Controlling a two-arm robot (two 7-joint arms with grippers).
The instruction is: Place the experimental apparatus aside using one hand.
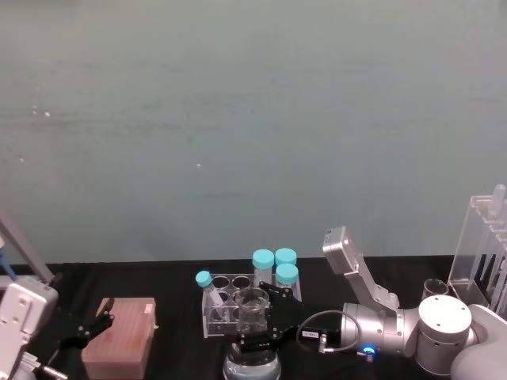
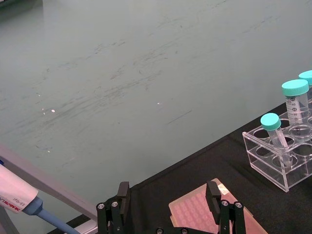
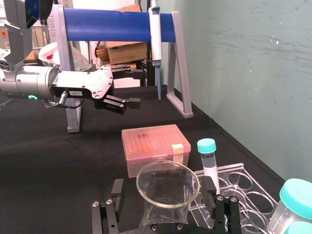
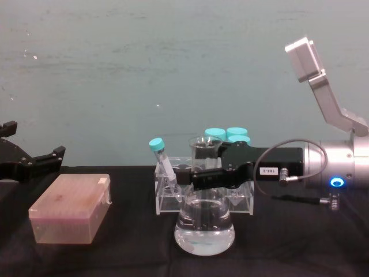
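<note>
Flanking the neck of the glass flask from both sides, right claw reaching in from the right edge in the chest view, fingers open around the neck just under the rim. Flask bottom resting on the black bench, clear liquid filling its wide lower part. Standing directly in front of the small clear tube rack, with one teal-capped tube leaning in the rack's left end and three more teal caps clustered at its right rear. Seen from the right wrist view, flask mouth sitting between the two black fingers.

Parked at the left edge, left claw, fingers spread apart and pinching nothing, hovering just above and beside the pink tip box. Well apart at the far right in the head view, tall clear acrylic rack with long tubes, and a small beaker just beside it.
</note>
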